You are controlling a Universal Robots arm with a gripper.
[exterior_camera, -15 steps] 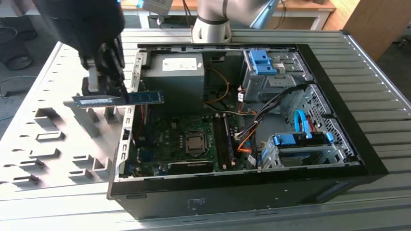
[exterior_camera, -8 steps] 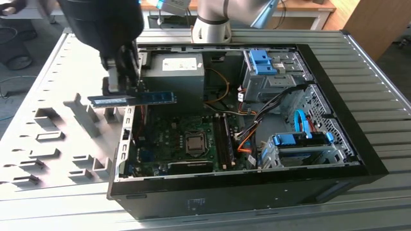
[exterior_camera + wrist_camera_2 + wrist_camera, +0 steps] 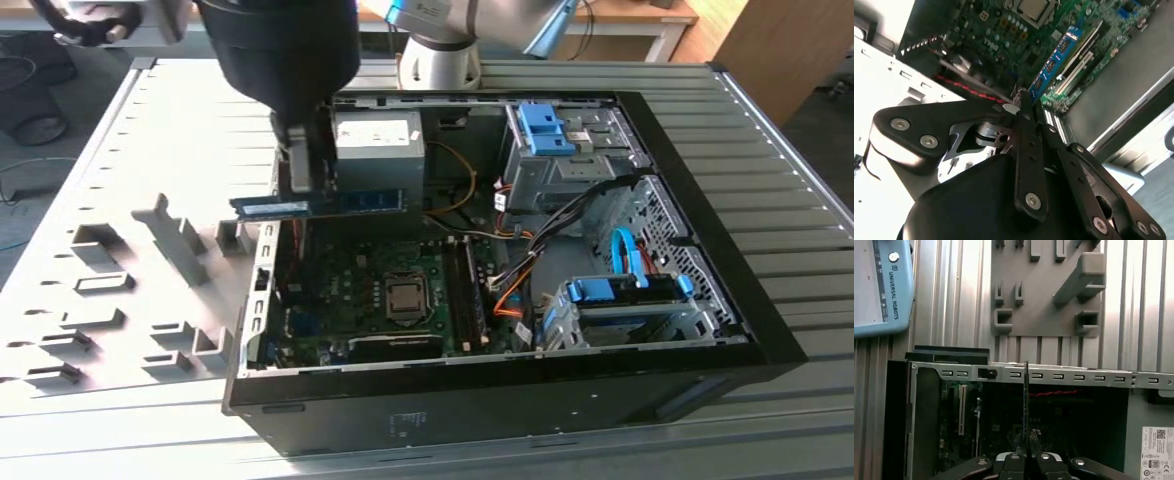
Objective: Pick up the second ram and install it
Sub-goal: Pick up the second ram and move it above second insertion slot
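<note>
While the arm (image 3: 287,45) reaches straight down with its wrist upright, the gripper (image 3: 310,188) hangs over the side wall of the open PC case (image 3: 467,410) on the exterior view's left. Its jaws are pinched on the second ram (image 3: 354,202) near the stick's middle. The stick is carried level in the air on its long edge, above the motherboard (image 3: 360,280) and touching nothing else. The processor (image 3: 403,297) sits lower on that board, well apart from it. Grey holder blocks (image 3: 174,240) stand on the ribbed worktop (image 3: 134,440) beside the case, toward the worktop's edge on the exterior view's left

In the second wrist view the dark fingers (image 3: 1026,150) of the gripper (image 3: 1023,102) meet on the second ram (image 3: 1056,59), whose blue-labelled face runs away over the motherboard (image 3: 994,35) toward the processor (image 3: 1033,7). In the first wrist view the gripper (image 3: 1026,455) shows the second ram (image 3: 1026,400) edge-on as a thin dark line crossing the slotted wall of the PC case (image 3: 1079,376). Beyond that wall lie the holder blocks (image 3: 1081,277), the worktop (image 3: 1144,315) and a blue-grey pendant (image 3: 879,285)
</note>
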